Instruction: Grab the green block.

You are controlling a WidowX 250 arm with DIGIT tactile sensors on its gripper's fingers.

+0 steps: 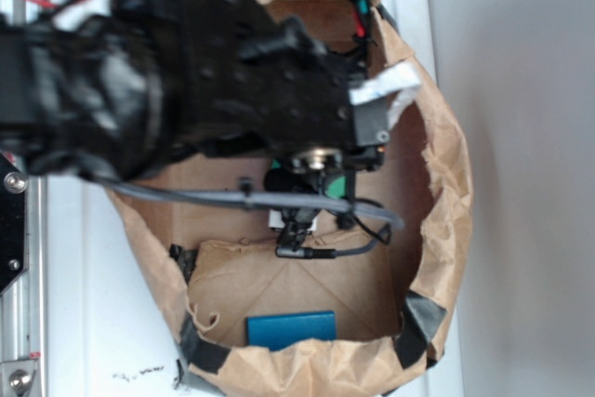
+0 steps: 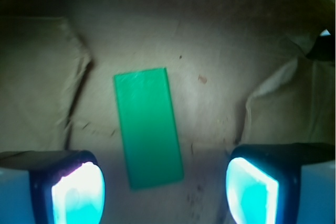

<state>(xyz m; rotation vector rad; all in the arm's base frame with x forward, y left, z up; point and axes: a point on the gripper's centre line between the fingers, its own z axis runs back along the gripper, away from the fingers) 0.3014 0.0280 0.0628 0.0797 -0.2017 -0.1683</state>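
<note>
The green block (image 2: 148,127) lies flat on the brown paper floor of the bag, long side running away from me and tilted slightly left. My gripper (image 2: 165,192) hangs above it, open, with the glowing pads (image 2: 79,195) wide apart on either side of the block's near end. Neither pad touches it. In the exterior view the black arm (image 1: 186,72) reaches into the bag and hides most of the green block; only a green sliver (image 1: 333,183) shows under the wrist.
A crumpled brown paper bag (image 1: 446,183) with rolled walls rings the workspace. A blue rectangular block (image 1: 291,328) lies near the bag's front wall. Grey cables (image 1: 279,200) hang under the arm. Paper folds (image 2: 37,82) rise left and right of the green block.
</note>
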